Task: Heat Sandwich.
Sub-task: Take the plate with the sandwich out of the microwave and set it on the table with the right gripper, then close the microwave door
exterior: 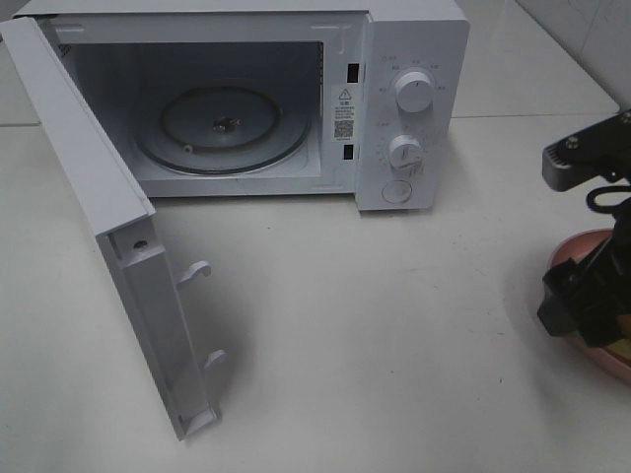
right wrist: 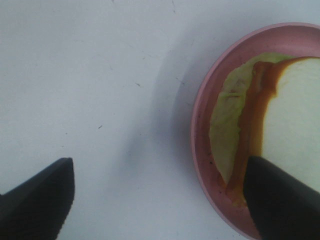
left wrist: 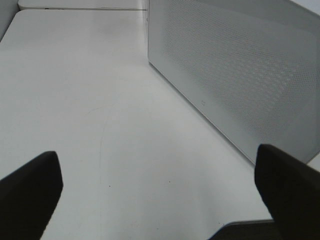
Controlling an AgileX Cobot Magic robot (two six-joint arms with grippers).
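Observation:
The sandwich (right wrist: 295, 115), white bread over orange-red filling and a pale green layer, lies on a round pink plate (right wrist: 200, 130) at the table's right edge. My right gripper (right wrist: 160, 200) hovers open above the plate's rim, one finger over the bare table and the other over the sandwich. From the high camera, the right arm (exterior: 582, 286) covers most of the plate (exterior: 574, 248). My left gripper (left wrist: 160, 195) is open and empty above the table, next to the microwave door (left wrist: 235, 75). It is out of the high view.
The white microwave (exterior: 414, 59) stands at the back with its door (exterior: 89, 197) swung fully open toward the front left. Its glass turntable (exterior: 222, 128) holds nothing. Two knobs (exterior: 412, 91) sit on its right panel.

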